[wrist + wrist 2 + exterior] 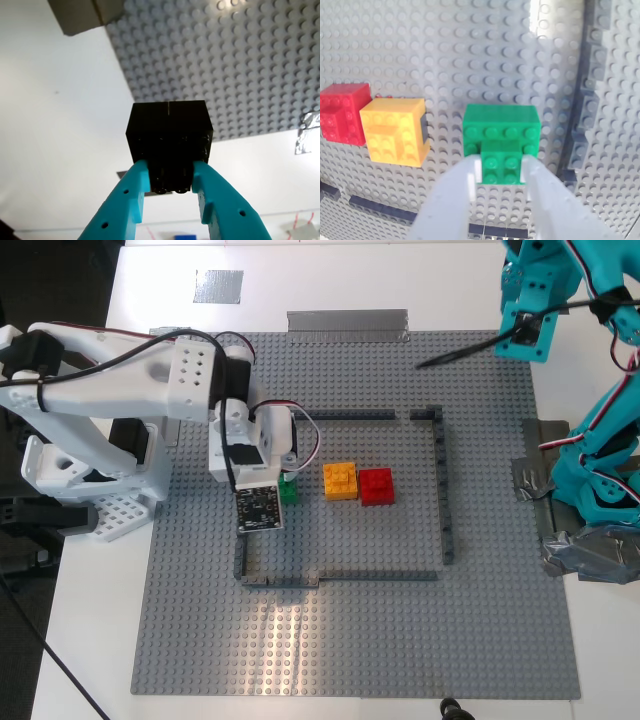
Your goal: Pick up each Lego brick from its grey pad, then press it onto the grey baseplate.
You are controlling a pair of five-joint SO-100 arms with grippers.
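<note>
Green studded brick sits on the grey baseplate beside the orange brick, my second gripper fingers straddling its raised top block. My first gripper fingers clamp the glossy black brick aloft.

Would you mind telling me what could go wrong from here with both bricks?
1. My second gripper grips only the raised middle of the green brick; pulling away carelessly could lift it off the baseplate again.
2. The orange brick sits beside the green one, so a sideways retreat might knock it.
3. My first gripper pinches the black brick at one end; it could twist or drop.
</note>
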